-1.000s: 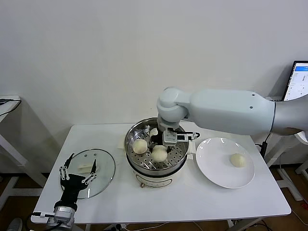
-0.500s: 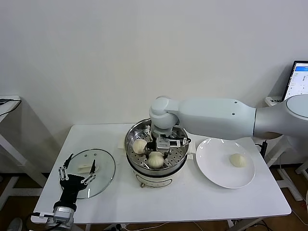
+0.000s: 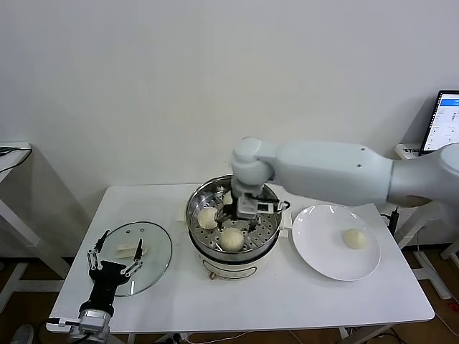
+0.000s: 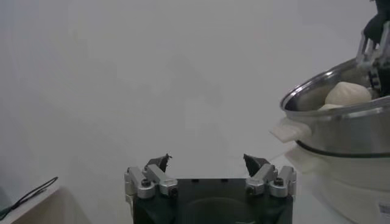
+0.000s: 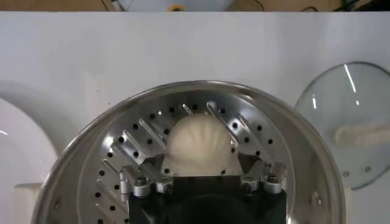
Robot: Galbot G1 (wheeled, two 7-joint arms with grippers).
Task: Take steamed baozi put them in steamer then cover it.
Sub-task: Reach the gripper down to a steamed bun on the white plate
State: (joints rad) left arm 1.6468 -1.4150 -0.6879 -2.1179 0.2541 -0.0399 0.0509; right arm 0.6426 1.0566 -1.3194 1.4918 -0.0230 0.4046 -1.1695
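White table (image 3: 287, 301) against a bare wall, and we're over the steamer (image 3: 204, 197) at its centre. Our right gripper (image 3: 239, 217) sits inside the pot, fingers either side of a baozi (image 5: 196, 146) on the perforated tray, two more beside it. One bun (image 3: 354, 239) waits on the plate (image 3: 315, 251), rightward. Our left gripper (image 4: 209, 176), spread wide, idles by the cover (image 3: 154, 247).

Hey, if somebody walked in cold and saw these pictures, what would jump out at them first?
Probably the big white right arm reaching over the steamer at the table's middle, its right gripper down inside among the baozi. Next, the lone baozi on the white plate to the steamer's right, and the glass cover lying flat on its left, beside the idle left gripper.
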